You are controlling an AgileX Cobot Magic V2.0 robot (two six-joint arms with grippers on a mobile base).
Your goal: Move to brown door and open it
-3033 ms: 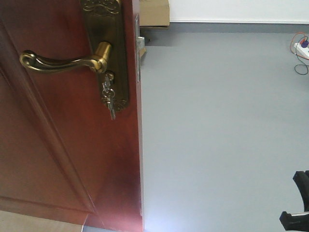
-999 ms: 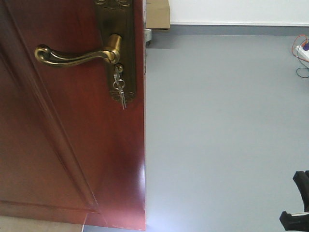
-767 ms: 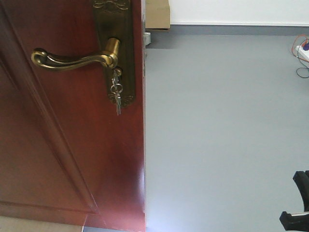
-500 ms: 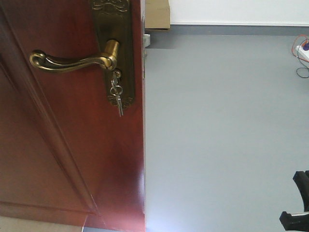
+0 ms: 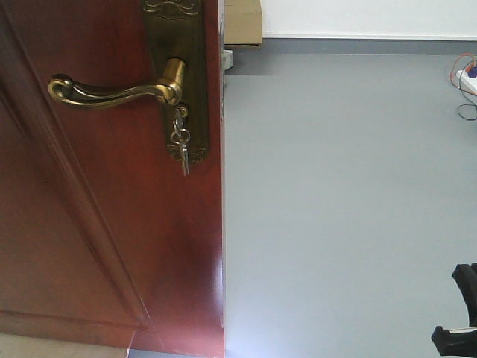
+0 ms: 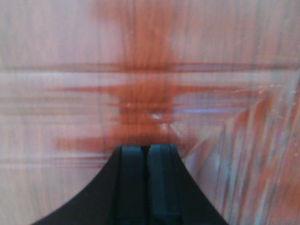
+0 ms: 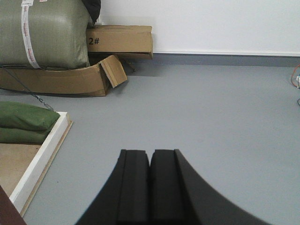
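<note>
The left gripper [image 6: 145, 154] is seen closed on nothing, close against the glossy brown door [image 6: 150, 70]. The right gripper [image 7: 150, 159] is likewise closed and empty above grey floor [image 7: 211, 108], cardboard boxes [image 7: 119, 40] beyond

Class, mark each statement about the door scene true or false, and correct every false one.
1. The curved brass lever handle on the glossy reddish-brown wooden door points away from the door's free edge. True.
2. No keys hang below the handle. False: a small bunch of keys dangles from the lock under the lever.
3. The left gripper is shut, facing the door's wood up close. True.
4. The right gripper is clamped on the lever. False: it is shut on nothing and faces bare grey floor.
5. A brown cardboard box marked "2#" sits by the white wall. True.
</note>
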